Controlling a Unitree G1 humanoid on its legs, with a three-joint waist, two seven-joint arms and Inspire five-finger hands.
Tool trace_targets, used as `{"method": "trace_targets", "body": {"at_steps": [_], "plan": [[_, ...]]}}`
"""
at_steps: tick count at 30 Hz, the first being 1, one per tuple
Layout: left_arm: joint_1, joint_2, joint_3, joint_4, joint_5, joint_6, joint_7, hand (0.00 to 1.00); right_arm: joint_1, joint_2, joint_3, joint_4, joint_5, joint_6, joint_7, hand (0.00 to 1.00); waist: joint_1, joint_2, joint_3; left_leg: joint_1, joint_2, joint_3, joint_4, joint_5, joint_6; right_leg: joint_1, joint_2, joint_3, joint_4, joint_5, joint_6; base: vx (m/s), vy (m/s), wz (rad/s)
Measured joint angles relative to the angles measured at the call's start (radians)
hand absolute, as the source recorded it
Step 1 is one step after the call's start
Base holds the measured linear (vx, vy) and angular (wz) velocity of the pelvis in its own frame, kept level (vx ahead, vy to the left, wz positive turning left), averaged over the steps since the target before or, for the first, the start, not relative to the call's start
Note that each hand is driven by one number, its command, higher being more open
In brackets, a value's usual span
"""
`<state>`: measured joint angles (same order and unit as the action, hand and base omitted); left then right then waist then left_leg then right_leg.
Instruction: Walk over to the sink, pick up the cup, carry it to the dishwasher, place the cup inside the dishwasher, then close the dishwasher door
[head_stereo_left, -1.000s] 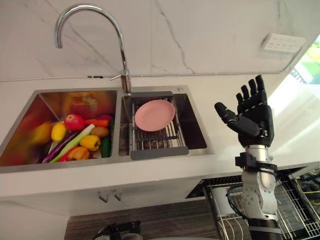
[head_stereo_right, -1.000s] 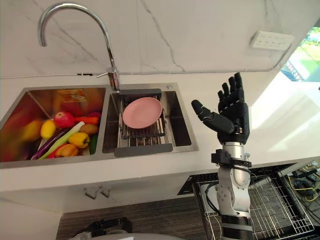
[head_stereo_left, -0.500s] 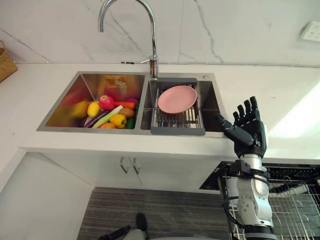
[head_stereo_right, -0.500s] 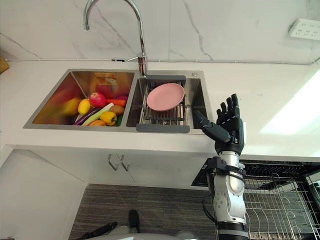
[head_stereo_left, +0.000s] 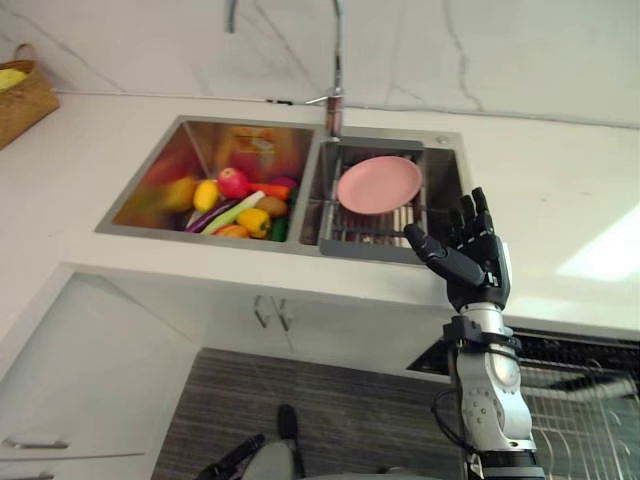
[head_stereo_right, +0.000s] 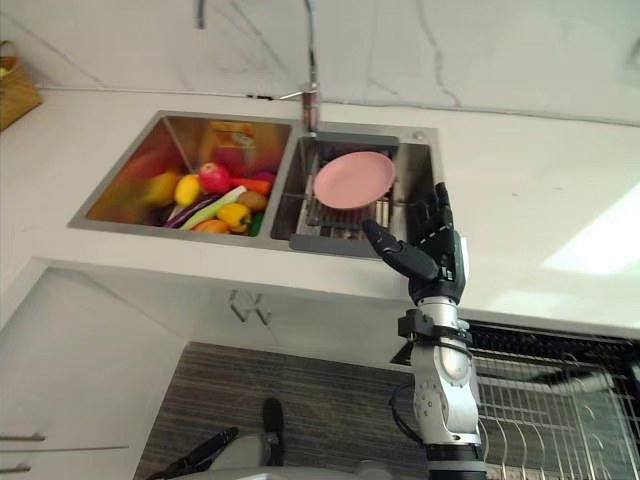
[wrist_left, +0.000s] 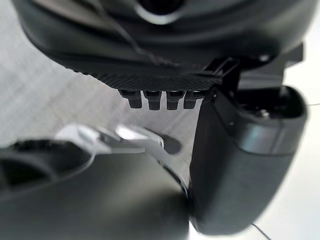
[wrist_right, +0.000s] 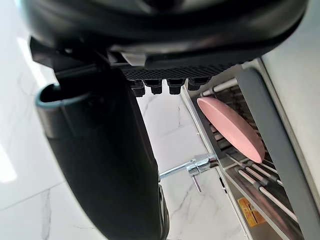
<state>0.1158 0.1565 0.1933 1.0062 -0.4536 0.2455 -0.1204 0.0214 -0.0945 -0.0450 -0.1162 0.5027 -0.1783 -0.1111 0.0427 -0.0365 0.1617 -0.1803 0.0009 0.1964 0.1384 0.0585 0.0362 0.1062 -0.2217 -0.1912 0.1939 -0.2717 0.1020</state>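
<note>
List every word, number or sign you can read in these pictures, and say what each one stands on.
Orange sticker on the back wall of the left basin of the sink: print too blurred to read.
Nothing else carries readable words, numbers or signs.

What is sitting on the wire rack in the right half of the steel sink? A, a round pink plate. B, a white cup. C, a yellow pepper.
A: the round pink plate lies on the grey-framed wire rack in the right half of the steel sink.
</note>
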Motion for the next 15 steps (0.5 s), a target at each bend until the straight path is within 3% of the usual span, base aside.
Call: {"method": "trace_targets", "body": {"at_steps": [1, 2, 3, 4, 5, 6, 7, 8, 10, 11, 13, 14, 15], "plan": [[-0.002, 0.001, -0.028, 0.009, 0.010, -0.013, -0.017, 1.00, 0.000, -0.001, -0.009, 0.001, -0.034, -0.003, -0.027, 1.00, -0.008, 0.000, -0.003, 0.003, -0.024, 0.001, 0.043, -0.074, -0.008, -0.027, -0.034, -0.028, 0.139, -0.035, -0.024, 0.20, 0.114, 0.39], [-0.012, 0.004, -0.045, 0.023, 0.027, -0.027, -0.018, 1.00, 0.003, -0.005, -0.006, 0.010, -0.076, -0.003, -0.053, 1.00, -0.009, 0.003, -0.003, 0.014, -0.034, 0.000, 0.052, -0.096, 0.009, -0.149, -0.074, -0.026, 0.391, -0.008, -0.092, 0.22, 0.131, 0.29], [-0.013, 0.008, -0.047, 0.030, 0.031, -0.031, -0.018, 1.00, 0.011, -0.003, -0.005, 0.014, -0.087, -0.003, -0.058, 1.00, -0.014, -0.001, -0.001, 0.033, -0.036, -0.004, 0.040, -0.099, 0.014, -0.191, -0.085, -0.017, 0.487, 0.029, -0.148, 0.17, 0.136, 0.10], [-0.013, 0.015, -0.047, 0.042, 0.041, -0.036, -0.016, 1.00, 0.022, 0.002, -0.005, 0.017, -0.097, -0.003, -0.062, 1.00, -0.021, -0.003, 0.005, 0.078, -0.039, -0.009, 0.015, -0.104, 0.021, -0.223, -0.093, 0.008, 0.593, 0.103, -0.174, 0.29, 0.132, 0.07], [-0.015, 0.030, -0.047, 0.058, 0.041, -0.038, 0.000, 1.00, 0.030, 0.004, -0.007, 0.019, -0.100, -0.009, -0.054, 1.00, -0.038, -0.013, 0.016, 0.140, -0.028, -0.017, -0.003, -0.110, 0.028, -0.239, -0.090, 0.028, 0.648, 0.072, -0.133, 0.24, 0.091, 0.04], [-0.015, 0.032, -0.047, 0.061, 0.041, -0.038, 0.003, 1.00, 0.030, 0.004, -0.008, 0.019, -0.101, -0.013, -0.053, 1.00, -0.040, -0.013, 0.015, 0.149, -0.025, -0.017, -0.005, -0.113, 0.027, -0.241, -0.087, 0.026, 0.643, 0.060, -0.129, 0.29, 0.092, -0.06], [-0.019, 0.035, -0.048, 0.069, 0.042, -0.033, 0.012, 1.00, 0.027, 0.003, -0.010, 0.016, -0.103, -0.039, -0.046, 1.00, -0.046, -0.014, 0.015, 0.184, -0.009, -0.013, -0.014, -0.117, 0.025, -0.252, -0.069, 0.017, 0.586, 0.031, -0.107, 0.26, 0.056, -0.09], [-0.027, 0.039, -0.059, 0.072, 0.048, -0.011, 0.013, 1.00, 0.025, 0.002, -0.011, -0.003, -0.105, -0.058, -0.041, 1.00, -0.059, -0.015, 0.014, 0.207, 0.005, -0.011, -0.018, -0.116, 0.024, -0.255, -0.046, 0.009, 0.467, 0.027, -0.094, 0.31, 0.054, -0.08], [-0.033, 0.045, -0.073, 0.074, 0.054, 0.005, 0.013, 1.00, 0.025, 0.000, -0.013, -0.024, -0.105, -0.060, -0.042, 1.00, -0.062, -0.017, 0.011, 0.218, 0.015, -0.010, -0.017, -0.120, 0.016, -0.262, -0.032, 0.007, 0.368, 0.033, -0.084, 0.21, -0.006, 0.01], [-0.040, 0.049, -0.081, 0.077, 0.066, 0.014, 0.016, 1.00, 0.021, -0.004, -0.016, -0.038, -0.105, -0.061, -0.045, 1.00, -0.062, -0.020, 0.009, 0.224, 0.022, -0.012, -0.015, -0.126, 0.007, -0.266, -0.021, 0.011, 0.270, 0.057, -0.060, 0.25, -0.081, 0.05], [-0.043, 0.060, -0.084, 0.084, 0.073, 0.027, 0.021, 1.00, 0.012, -0.004, -0.018, -0.044, -0.104, -0.061, -0.051, 1.00, -0.062, -0.043, -0.005, 0.229, 0.013, -0.019, -0.007, -0.145, -0.018, -0.265, -0.014, 0.026, 0.136, 0.220, -0.065, 0.24, -0.140, 0.10], [-0.047, 0.064, -0.081, 0.095, 0.075, 0.033, 0.034, 1.00, 0.008, -0.008, -0.021, -0.043, -0.104, -0.056, -0.054, 1.00, -0.059, -0.050, -0.014, 0.236, 0.013, -0.025, 0.007, -0.167, -0.038, -0.241, -0.013, 0.039, 0.093, 0.286, -0.026, 0.16, -0.153, 0.05], [-0.045, 0.057, -0.081, 0.097, 0.077, 0.034, 0.036, 1.00, 0.005, -0.012, -0.022, -0.043, -0.105, -0.053, -0.057, 1.00, -0.057, -0.039, -0.015, 0.236, 0.025, -0.027, 0.013, -0.174, -0.046, -0.228, -0.001, 0.038, 0.074, 0.287, -0.026, 0.17, -0.170, 0.02]]}}
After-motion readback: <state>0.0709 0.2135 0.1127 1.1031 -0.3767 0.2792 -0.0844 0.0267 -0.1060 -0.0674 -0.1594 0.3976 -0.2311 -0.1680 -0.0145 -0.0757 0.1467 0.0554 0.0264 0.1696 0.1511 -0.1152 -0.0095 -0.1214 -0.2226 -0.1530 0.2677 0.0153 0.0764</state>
